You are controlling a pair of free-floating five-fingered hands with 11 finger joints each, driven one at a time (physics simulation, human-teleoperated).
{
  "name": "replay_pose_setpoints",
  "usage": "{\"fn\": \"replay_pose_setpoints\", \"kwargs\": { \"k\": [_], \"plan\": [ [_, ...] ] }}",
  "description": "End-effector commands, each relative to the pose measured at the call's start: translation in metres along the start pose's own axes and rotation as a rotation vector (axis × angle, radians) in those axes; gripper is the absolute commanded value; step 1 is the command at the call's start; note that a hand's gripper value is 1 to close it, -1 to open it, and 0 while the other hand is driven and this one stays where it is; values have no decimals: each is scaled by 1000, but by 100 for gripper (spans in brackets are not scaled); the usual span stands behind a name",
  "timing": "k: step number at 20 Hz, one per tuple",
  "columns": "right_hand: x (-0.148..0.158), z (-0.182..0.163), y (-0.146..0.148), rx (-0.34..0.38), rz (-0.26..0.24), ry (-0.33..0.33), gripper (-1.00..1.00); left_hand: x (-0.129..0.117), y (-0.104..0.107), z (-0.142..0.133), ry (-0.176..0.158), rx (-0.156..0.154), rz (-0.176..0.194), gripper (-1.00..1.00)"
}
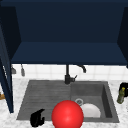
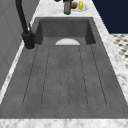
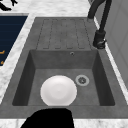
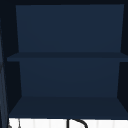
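Note:
A large red ball [image 1: 67,115] shows at the sink's front edge, between the drainboard and the basin. My left hand [image 1: 37,118] hangs just left of it over the drainboard's front left corner, fingers loosely spread, holding nothing; it appears again at the far counter [image 3: 5,5]. A white plate [image 1: 90,110] [image 3: 58,90] lies flat in the basin beside the drain [image 3: 82,80]. My right hand [image 1: 123,86] is a dark shape on the right counter behind an olive bottle [image 1: 121,95].
The black faucet [image 1: 67,75] [image 2: 26,32] stands at the back of the grey sink [image 2: 65,75]. Above it an open dark blue wall cabinet [image 4: 65,56] with bare shelves; its door [image 1: 5,75] hangs open at the left. A dish of food [image 2: 79,6] sits by the bottle [image 2: 67,7].

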Motion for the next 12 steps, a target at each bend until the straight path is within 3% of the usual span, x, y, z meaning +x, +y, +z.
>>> {"fn": "replay_pose_setpoints", "kwargs": {
  "k": [1, 6, 7, 12],
  "plan": [
    [-16, -28, 14, -5, -4, 21, 100, 0, 0, 0, 0, 0, 0, 0],
    [-23, -56, -2, 123, -38, -10, 100, 0, 0, 0, 0, 0, 0, 0],
    [-21, -49, 0, 136, -18, 6, 100, 0, 0, 0, 0, 0, 0, 0],
    [-20, -58, -7, 187, -39, -5, 100, 0, 0, 0, 0, 0, 0, 0]
  ]
}}
